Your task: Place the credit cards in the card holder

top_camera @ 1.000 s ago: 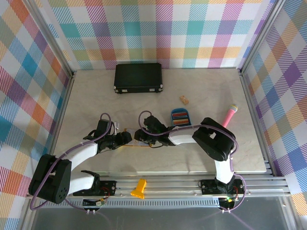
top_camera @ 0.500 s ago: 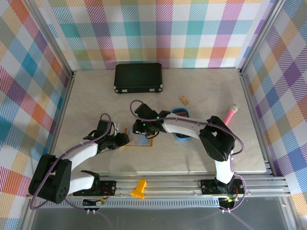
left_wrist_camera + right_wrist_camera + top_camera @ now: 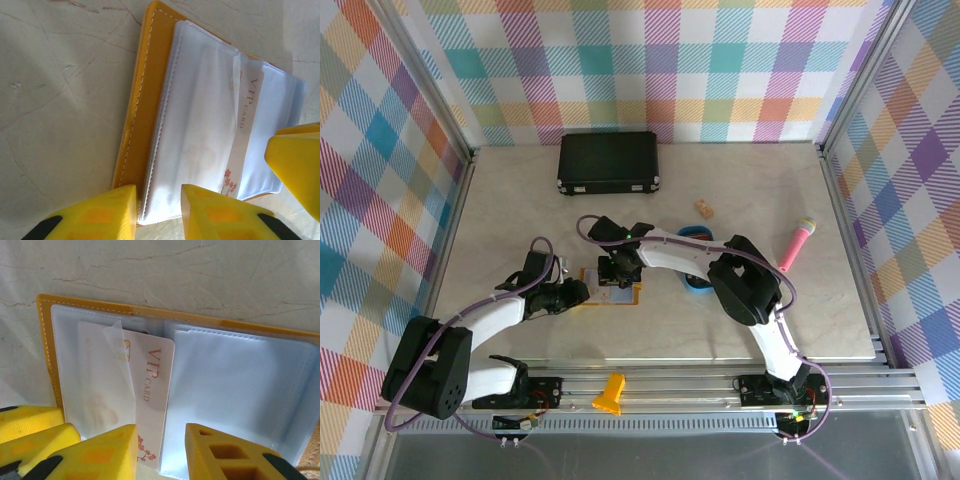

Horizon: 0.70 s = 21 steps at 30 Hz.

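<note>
Left end effector (image 3: 159, 194), right end effector (image 3: 161, 434) at card holder (image 3: 150, 75) edges, grip unclear; VIP card (image 3: 152, 390) half-pocketed.

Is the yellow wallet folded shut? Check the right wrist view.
No, the wallet lies open flat, with a white card showing inside.

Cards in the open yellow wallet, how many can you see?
1: a white plastic VIP card, partly tucked under a clear pocket of the mustard-yellow wallet. More may be hidden.
</note>
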### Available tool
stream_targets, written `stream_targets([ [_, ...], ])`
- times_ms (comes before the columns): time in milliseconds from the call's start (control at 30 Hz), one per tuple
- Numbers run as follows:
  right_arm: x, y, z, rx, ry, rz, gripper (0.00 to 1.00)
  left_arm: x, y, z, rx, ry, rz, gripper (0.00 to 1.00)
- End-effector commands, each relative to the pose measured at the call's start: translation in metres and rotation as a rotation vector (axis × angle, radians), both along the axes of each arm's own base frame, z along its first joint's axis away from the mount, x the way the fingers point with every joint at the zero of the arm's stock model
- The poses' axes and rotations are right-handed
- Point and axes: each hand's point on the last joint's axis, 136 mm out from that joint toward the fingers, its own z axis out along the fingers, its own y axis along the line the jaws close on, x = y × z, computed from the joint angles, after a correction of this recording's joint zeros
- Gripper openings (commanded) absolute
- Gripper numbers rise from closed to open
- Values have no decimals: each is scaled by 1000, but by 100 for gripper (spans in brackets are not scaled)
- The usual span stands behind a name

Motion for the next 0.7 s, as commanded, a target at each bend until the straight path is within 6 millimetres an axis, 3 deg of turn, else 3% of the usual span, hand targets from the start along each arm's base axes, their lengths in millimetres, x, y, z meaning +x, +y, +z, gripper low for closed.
stream_targets([
  [0, -2, 2, 0, -13, 27, 28, 30, -3, 3, -5, 6, 29, 0, 28],
  [667, 4, 10, -12, -40, 41, 31, 29, -3, 3, -2, 3, 14, -3, 27],
])
